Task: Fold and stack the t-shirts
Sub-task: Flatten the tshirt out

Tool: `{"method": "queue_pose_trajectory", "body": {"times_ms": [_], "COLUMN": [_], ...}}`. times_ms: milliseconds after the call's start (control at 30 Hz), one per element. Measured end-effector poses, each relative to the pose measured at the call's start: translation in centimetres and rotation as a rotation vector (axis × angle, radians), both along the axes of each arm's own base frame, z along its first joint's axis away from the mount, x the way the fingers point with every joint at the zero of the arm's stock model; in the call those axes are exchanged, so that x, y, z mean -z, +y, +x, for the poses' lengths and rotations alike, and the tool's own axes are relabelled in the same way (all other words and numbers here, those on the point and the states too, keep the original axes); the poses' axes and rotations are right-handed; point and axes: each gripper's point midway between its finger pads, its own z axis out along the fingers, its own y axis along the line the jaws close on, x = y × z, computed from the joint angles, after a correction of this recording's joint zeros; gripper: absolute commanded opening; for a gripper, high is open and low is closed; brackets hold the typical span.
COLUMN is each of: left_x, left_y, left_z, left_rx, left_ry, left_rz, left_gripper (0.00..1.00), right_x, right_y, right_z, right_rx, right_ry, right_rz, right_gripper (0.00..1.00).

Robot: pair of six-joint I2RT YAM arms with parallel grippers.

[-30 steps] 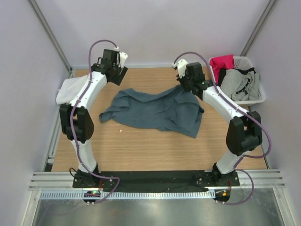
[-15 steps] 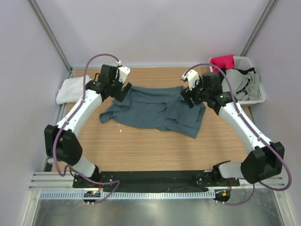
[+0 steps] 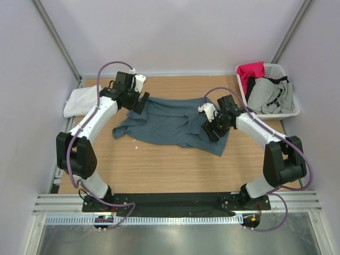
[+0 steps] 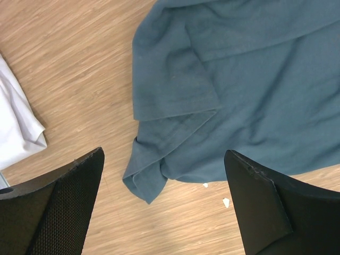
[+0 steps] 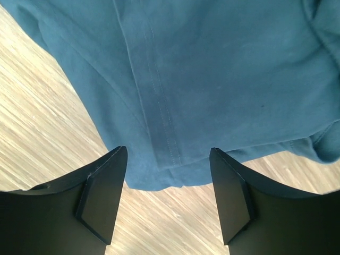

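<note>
While slate-blue tee (image 3: 170, 125) lies crumpled, laundry basket (image 3: 277, 66) right, white tee (image 3: 75, 103) left

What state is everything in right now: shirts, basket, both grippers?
slate-blue t-shirt: unfolded, rumpled, lying on the table.
white t-shirt: lying at the table's left edge, apart from the blue one.
basket: holding a red garment and a grey garment.
left gripper: open, empty, over the blue shirt's sleeve.
right gripper: open, empty, over the blue shirt's hem.
</note>
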Motion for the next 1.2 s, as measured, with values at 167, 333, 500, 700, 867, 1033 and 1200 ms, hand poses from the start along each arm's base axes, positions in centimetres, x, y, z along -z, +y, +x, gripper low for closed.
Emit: {"method": "queue_pose_trajectory", "body": {"times_ms": [167, 333, 500, 700, 867, 1033, 1200], "left_x": [-0.1, -0.1, -0.1, -0.2, -0.2, -0.2, -0.2], "left_y": [0.0, 0.0, 0.1, 0.2, 0.2, 0.2, 0.2], "left_z": [0.0, 0.0, 0.0, 0.1, 0.1, 0.1, 0.1], "left_rx": [-0.003, -0.005, -0.008, -0.013, -0.015, -0.017, -0.023], "left_ry": [0.000, -0.001, -0.002, -0.006, -0.006, -0.007, -0.006], "left_rz": [-0.003, -0.004, -0.001, 0.005, 0.007, 0.005, 0.001], "left_gripper": [0.95, 0.95, 0.95, 0.95, 0.95, 0.95, 0.94], "right_x": [0.9, 1.6, 2.9, 3.2, 3.5, 3.9, 3.7], "right_y": [-0.7, -1.4, -1.8, -2.0, -2.2, -2.3, -2.2], "right_z": [-0.6, -0.8, -0.8, -0.7, -0.7, -0.5, 0.0], "right_rx": [-0.005, -0.003, -0.003, -0.006, -0.006, -0.005, -0.001], "right_ry": [0.018, 0.024, 0.056, 0.057, 0.066, 0.075, 0.066], "right_rz": [-0.031, -0.072, -0.100, -0.119, -0.131, -0.139, -0.143], "right_gripper": [0.63, 0.59, 0.58, 0.49, 0.41, 0.24, 0.11]}}
